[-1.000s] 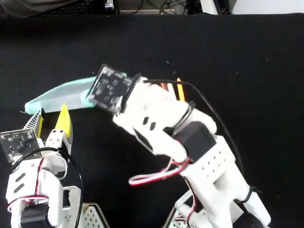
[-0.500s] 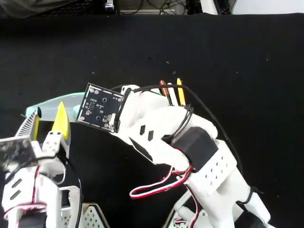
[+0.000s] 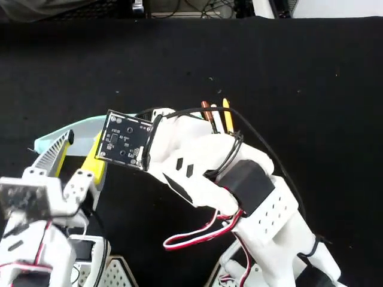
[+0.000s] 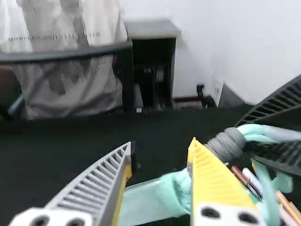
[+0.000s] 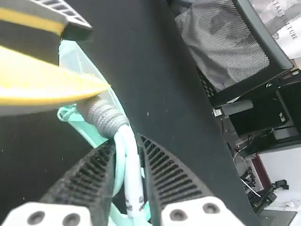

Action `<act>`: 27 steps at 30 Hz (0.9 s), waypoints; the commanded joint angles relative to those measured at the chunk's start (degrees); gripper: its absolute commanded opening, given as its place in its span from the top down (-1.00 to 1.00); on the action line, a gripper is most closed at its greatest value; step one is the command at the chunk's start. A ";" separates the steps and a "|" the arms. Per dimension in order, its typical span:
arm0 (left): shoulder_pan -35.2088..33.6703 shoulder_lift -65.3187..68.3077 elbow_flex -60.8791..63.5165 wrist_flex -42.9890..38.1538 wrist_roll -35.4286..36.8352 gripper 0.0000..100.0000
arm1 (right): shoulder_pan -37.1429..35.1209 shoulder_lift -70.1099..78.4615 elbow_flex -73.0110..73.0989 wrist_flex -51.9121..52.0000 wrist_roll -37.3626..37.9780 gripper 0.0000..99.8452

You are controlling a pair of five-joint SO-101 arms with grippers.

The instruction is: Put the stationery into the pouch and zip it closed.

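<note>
From above, the mint pouch [image 3: 78, 128] is held up by the right gripper over the black table [image 3: 299, 89] on the left arm's side, with pencils [image 3: 216, 116] poking out from under the right arm [image 3: 203, 161]. The left gripper [image 3: 84, 143] straddles its middle, part open, likely ready to pin the fabric for zipping. On the left wrist camera that gap is plain, the pouch's middle between the fingers and not squeezed. The right wrist camera has the right gripper [image 5: 126, 141] clenched on a white shaft [image 5: 131, 179] with a grey ribbed end at the pouch mouth, and I cannot tell whether it is a pen or a zip pull.
</note>
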 commanded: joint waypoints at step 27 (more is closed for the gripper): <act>6.73 0.35 4.70 -0.44 -0.88 0.59 | 2.29 -14.64 -2.86 0.18 -1.85 0.98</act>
